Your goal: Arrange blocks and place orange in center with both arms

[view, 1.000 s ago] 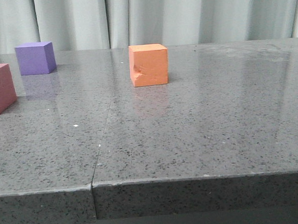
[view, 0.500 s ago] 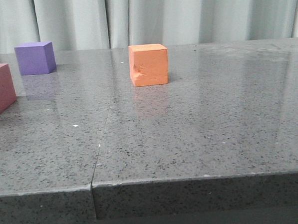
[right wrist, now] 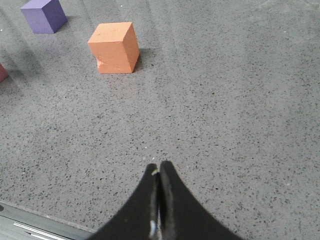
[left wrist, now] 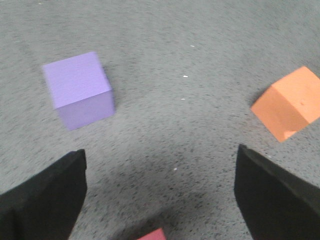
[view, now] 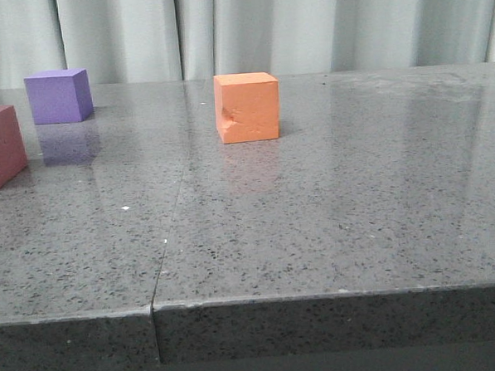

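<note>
On glossy speckled grey tabletop (view: pixel 332 222), pale curtain (view: pixel 305 24) behind, left pincer (left wrist: pixel 160 200) apart, right pincer (right wrist: pixel 159 200) together.

The left gripper (left wrist: pixel 160 200) is seen as two matte black, angular jaws; the right gripper (right wrist: pixel 158 200) is shown black too, tapering, pale-edged along its inner seam.

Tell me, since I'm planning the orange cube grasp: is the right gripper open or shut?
Shut: the right gripper has its fingers pressed together, holding nothing, above bare tabletop.
</note>
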Controlling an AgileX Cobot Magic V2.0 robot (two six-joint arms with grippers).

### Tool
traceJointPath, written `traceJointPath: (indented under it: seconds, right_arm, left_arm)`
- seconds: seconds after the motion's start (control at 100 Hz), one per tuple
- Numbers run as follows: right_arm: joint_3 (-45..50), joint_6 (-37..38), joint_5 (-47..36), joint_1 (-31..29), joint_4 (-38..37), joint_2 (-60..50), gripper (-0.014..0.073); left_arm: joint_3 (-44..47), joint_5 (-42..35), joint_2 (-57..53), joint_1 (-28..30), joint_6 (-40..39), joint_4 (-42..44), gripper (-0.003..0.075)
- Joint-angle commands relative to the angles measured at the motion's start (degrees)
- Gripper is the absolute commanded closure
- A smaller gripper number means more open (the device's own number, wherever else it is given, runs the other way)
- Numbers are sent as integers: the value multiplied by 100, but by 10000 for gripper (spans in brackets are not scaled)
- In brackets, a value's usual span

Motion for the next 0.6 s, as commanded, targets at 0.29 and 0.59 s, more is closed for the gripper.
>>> traceJointPath:
  seconds: [0.29, 0.59]
  right_arm:
    - [-141, -51, -448, -8, -68, 21, 653]
    - [-141, -51, -448, -8, -68, 21, 653]
  left_arm:
    - [-1594, 531, 992, -660, 1531, -839, 100]
    - [-2096, 632, 1546, -1128, 3135, -868, 100]
